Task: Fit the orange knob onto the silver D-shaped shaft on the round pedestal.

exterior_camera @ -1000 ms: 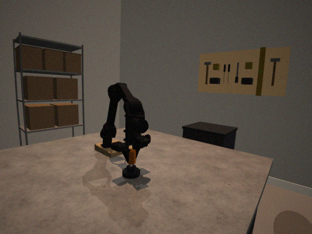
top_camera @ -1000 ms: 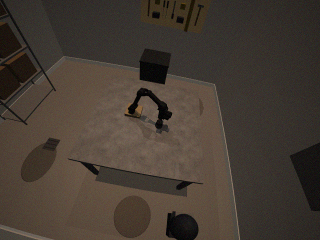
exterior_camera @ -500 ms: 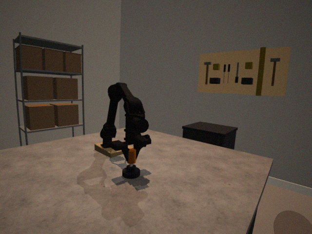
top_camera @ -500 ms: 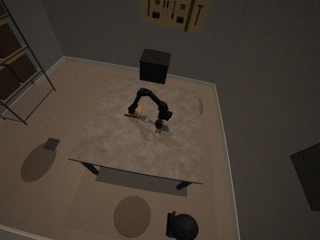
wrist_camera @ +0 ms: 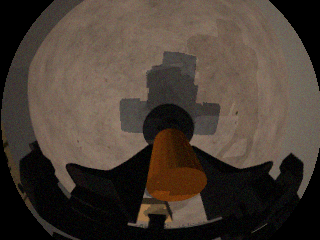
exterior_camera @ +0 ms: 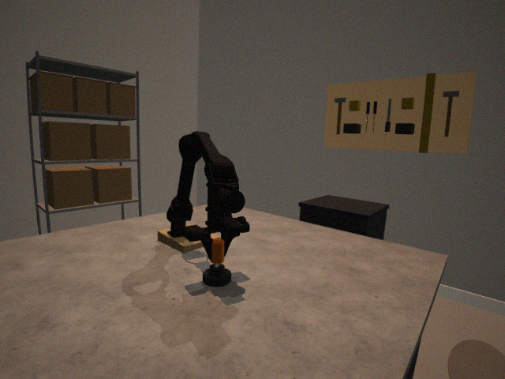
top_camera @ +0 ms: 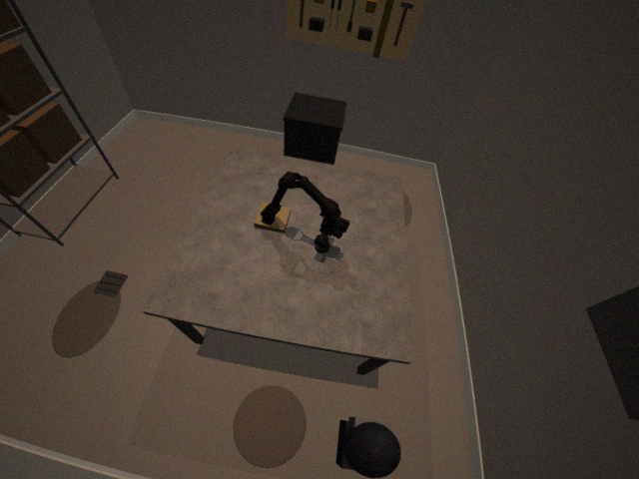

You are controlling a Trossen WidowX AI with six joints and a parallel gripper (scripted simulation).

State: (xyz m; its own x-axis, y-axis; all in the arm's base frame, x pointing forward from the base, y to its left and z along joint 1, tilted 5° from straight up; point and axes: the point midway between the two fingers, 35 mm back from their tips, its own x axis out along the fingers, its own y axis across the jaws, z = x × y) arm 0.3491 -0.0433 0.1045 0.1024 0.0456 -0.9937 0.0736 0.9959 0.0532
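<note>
My gripper (exterior_camera: pixel 218 243) (wrist_camera: pixel 171 148) is shut on the orange knob (exterior_camera: pixel 218 249) (wrist_camera: pixel 174 167) and holds it upright. The knob hangs straight above the round black pedestal (exterior_camera: pixel 217 276) (wrist_camera: pixel 167 120) (top_camera: pixel 321 247) on the table. A short piece of the silver shaft (exterior_camera: pixel 217 266) shows between the knob's bottom and the pedestal. In the wrist view the knob covers the shaft and part of the pedestal. The knob's hole is hidden, and I cannot tell whether the knob rests on the shaft's tip.
The arm's base stands on a small wooden block (exterior_camera: pixel 179 240) (top_camera: pixel 272 217) behind the pedestal on the grey table (exterior_camera: pixel 326 294) (top_camera: pixel 248 288). A dark cabinet (exterior_camera: pixel 343 214) stands behind the table and a shelf with boxes (exterior_camera: pixel 83 134) at the left wall.
</note>
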